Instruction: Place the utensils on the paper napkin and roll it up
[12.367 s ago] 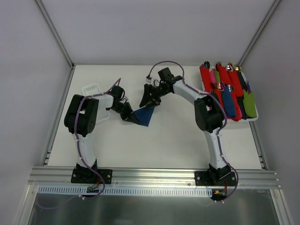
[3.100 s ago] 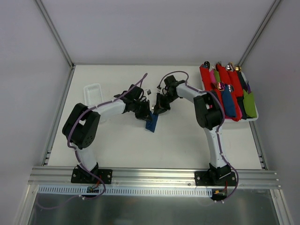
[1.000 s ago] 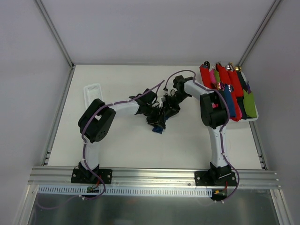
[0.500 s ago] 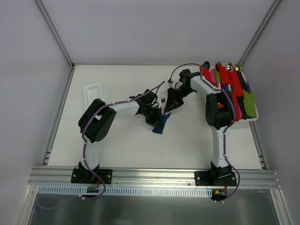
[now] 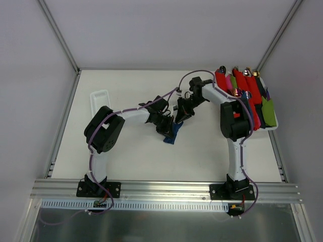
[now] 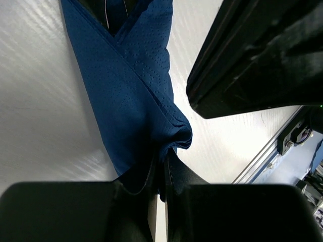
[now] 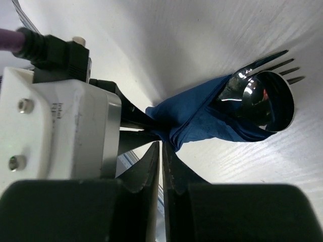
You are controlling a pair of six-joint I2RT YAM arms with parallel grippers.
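Since napkin [image 7: 197, 118] mid-frame already wraps spoon [image 7: 262, 101] and fork [image 7: 280, 64], you only tighten roll; left claw [image 6: 160, 176] pinches napkin, right claw [image 7: 161, 161] pressed together.

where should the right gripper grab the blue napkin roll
Probably the wrapped middle of the paper napkin, across its narrow width, from above. The left gripper pinches the tail end, and the spoon bowl and fork tines stick out bare at the other, so only the middle is both free and wrapped.
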